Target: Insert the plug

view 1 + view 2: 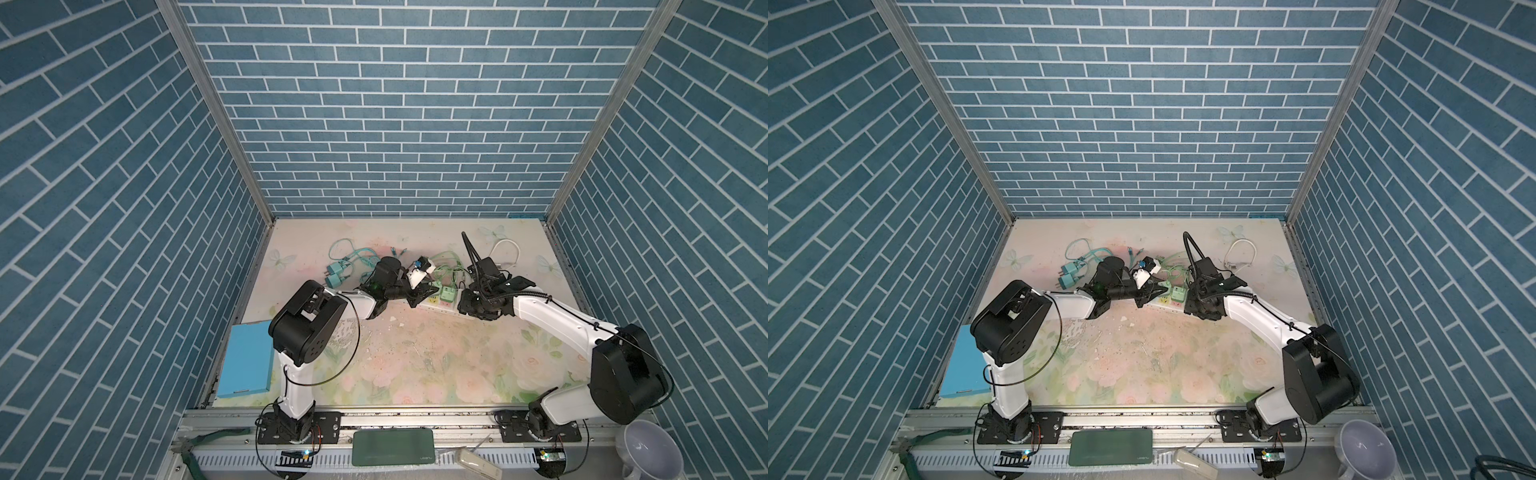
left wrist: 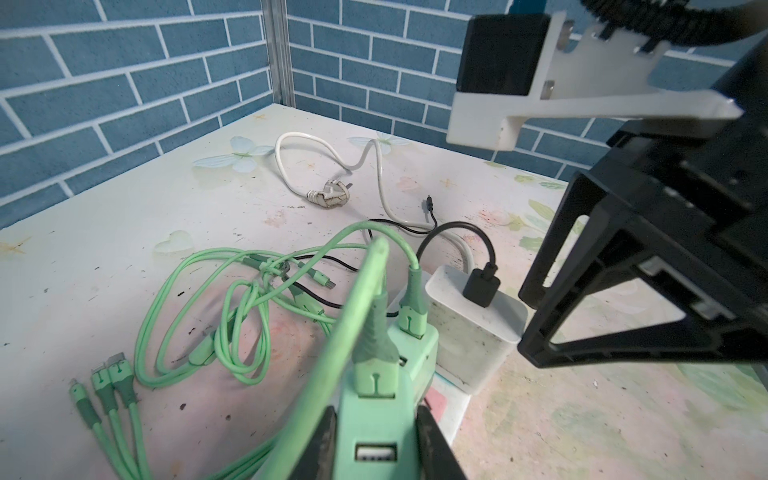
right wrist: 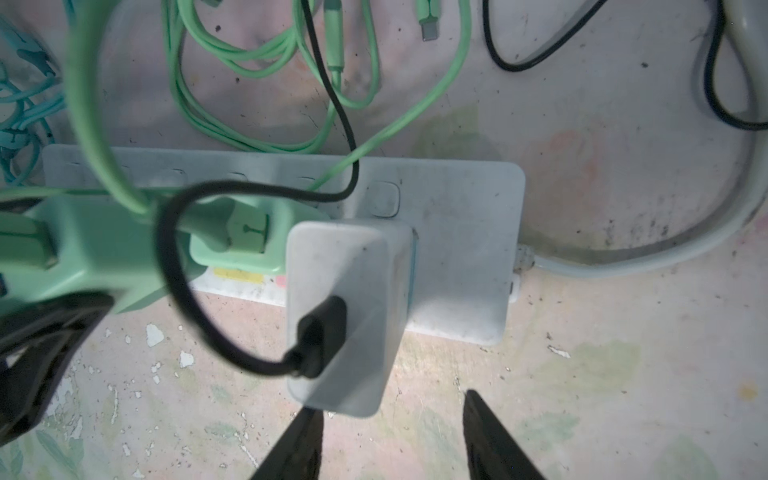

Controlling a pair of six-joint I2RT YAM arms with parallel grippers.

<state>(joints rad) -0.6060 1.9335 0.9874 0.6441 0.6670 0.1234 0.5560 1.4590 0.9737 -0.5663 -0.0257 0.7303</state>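
Note:
My left gripper [image 2: 376,419] is shut on a mint-green plug [image 2: 374,436] that has a USB port and a green cable on top. The right wrist view shows this plug [image 3: 91,249] over the white power strip [image 3: 457,232]. It sits next to a second green plug [image 3: 241,245] seated in the strip, and its prongs are hidden. A white charger [image 3: 353,311] with a black cable stands in the strip further along. My right gripper [image 3: 390,405] is open just in front of that charger, holding nothing. In both top views the two wrists meet over the strip [image 1: 436,305].
Loose green cables [image 2: 232,299] lie tangled behind the strip. Teal plugs and cables [image 1: 336,272] lie at the back left and a white cord with a plug [image 1: 505,253] at the back right. A blue box [image 1: 249,359] sits by the left wall.

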